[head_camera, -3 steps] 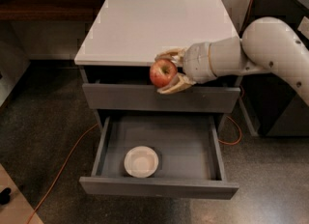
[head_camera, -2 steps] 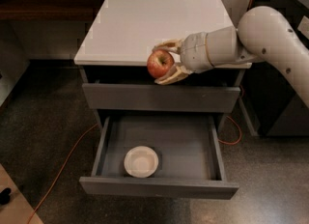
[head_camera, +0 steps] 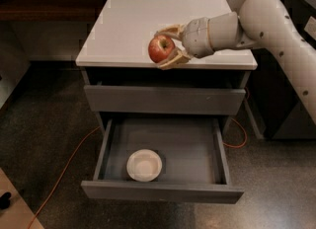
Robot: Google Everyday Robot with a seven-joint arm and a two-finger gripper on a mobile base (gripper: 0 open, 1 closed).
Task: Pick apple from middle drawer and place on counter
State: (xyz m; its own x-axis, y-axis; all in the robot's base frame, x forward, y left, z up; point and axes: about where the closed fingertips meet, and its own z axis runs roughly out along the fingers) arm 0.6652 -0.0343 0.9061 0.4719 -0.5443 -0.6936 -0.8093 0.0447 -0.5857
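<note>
My gripper [head_camera: 167, 48] is shut on the red apple [head_camera: 160, 49], one finger above it and one below. It holds the apple over the front part of the pale counter [head_camera: 128, 25], above the surface as far as I can see. The white arm reaches in from the right. Below, the middle drawer [head_camera: 163, 146] is pulled out, its grey inside showing.
A cream-white bowl [head_camera: 144, 165] sits in the open drawer near its front. The top drawer front [head_camera: 163, 99] is closed. An orange cable [head_camera: 64, 169] runs across the dark floor at the left. A dark wooden shelf [head_camera: 44, 3] stands behind the cabinet.
The gripper has carried the apple up and back from in front of the top drawer to over the counter's front edge.
</note>
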